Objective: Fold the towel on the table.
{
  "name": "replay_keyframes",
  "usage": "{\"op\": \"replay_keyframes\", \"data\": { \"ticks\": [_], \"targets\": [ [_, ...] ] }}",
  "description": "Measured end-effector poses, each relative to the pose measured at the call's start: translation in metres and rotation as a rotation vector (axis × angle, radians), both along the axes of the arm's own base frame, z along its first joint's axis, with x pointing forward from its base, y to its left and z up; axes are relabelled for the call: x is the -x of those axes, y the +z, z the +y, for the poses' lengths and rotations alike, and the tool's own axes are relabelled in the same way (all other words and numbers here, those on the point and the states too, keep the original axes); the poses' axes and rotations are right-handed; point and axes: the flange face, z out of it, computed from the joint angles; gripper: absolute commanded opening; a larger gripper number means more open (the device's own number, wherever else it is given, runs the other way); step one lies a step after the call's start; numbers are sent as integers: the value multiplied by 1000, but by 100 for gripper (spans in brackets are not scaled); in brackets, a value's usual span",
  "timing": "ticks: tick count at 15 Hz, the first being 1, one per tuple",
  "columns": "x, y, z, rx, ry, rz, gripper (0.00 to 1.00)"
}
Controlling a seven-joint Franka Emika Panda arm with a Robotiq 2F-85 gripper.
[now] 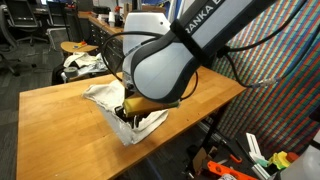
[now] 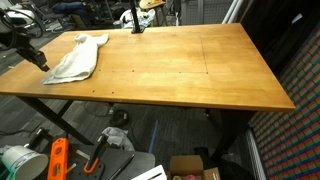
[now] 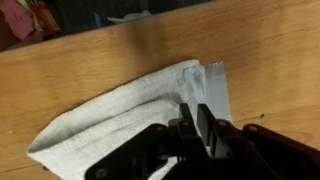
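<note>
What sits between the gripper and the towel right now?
Nothing: in the wrist view the gripper is shut right on the towel at its folded edge, with no gap showing.

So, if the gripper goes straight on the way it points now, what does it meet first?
The towel. In the wrist view the shut gripper points down at its folded edge, with the table right beneath. It may already touch the cloth; depth is unclear.
</note>
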Motion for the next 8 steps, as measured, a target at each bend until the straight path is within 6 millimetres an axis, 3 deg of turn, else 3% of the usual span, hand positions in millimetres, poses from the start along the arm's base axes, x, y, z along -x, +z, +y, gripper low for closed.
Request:
{"op": "replay_keyframes", "data": {
  "ticks": [1, 2, 4, 8],
  "targets": [
    [3, -1, 4, -2, -11, 2, 14],
    [5, -1, 7, -3, -20, 4, 40],
    [7, -2, 12, -5, -43, 6, 42],
    [0, 3, 11, -6, -62, -35, 73]
  ]
}}
